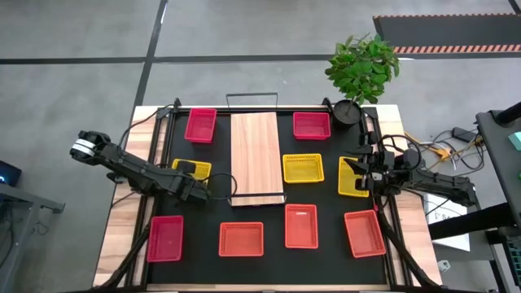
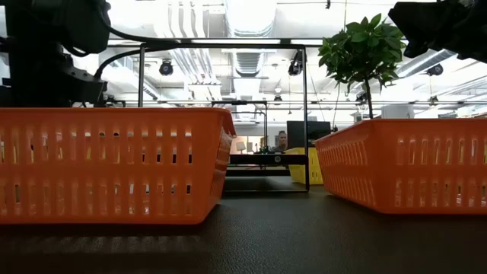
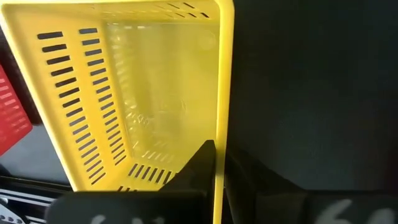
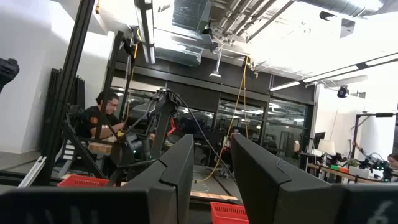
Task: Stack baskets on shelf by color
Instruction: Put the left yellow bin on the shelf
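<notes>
The rim of a yellow basket (image 3: pixel 155 93) is pinched by the closed left gripper (image 3: pixel 214 180), evidently for lifting to the shelf (image 1: pixel 256 158), while the right gripper (image 4: pixel 211 168) is held part-open and empty.

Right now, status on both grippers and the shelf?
Left gripper shut on yellow basket rim, left of shelf. Right gripper open, holding nothing, raised over right table edge. Shelf bare, nothing blocking it.

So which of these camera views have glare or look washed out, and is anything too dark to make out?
Low view: ceiling lights blow out to white above the orange baskets, and the arms up top are black silhouettes. Right wrist view: the bright ceiling backlights the right gripper, leaving its fingers dark. Left wrist view: the mat is nearly featureless black beside the yellow basket.
</notes>
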Controlling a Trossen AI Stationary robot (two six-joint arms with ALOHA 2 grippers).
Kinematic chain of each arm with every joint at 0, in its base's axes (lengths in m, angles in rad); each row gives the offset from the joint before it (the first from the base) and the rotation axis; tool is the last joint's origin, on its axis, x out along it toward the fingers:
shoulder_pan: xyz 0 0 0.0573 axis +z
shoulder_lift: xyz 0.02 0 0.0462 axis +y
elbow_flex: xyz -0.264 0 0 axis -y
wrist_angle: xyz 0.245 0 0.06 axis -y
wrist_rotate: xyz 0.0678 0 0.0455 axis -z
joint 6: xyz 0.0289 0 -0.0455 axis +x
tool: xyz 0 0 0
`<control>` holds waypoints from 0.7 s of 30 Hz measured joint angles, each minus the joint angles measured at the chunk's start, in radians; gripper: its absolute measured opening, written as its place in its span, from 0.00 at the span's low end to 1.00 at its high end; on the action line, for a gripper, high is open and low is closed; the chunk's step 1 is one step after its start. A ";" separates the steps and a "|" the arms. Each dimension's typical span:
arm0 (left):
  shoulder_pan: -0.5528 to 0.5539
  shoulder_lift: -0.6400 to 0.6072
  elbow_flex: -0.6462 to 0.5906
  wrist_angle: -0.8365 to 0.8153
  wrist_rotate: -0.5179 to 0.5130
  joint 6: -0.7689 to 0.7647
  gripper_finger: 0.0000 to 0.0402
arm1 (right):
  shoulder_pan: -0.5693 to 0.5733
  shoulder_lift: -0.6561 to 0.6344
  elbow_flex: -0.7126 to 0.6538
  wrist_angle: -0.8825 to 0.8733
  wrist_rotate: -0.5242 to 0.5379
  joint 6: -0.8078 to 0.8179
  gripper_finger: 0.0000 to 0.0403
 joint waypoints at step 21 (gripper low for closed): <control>0.048 0.000 0.476 -0.047 -0.346 0.184 0.00 | 0.000 0.000 0.000 0.002 0.001 0.007 0.25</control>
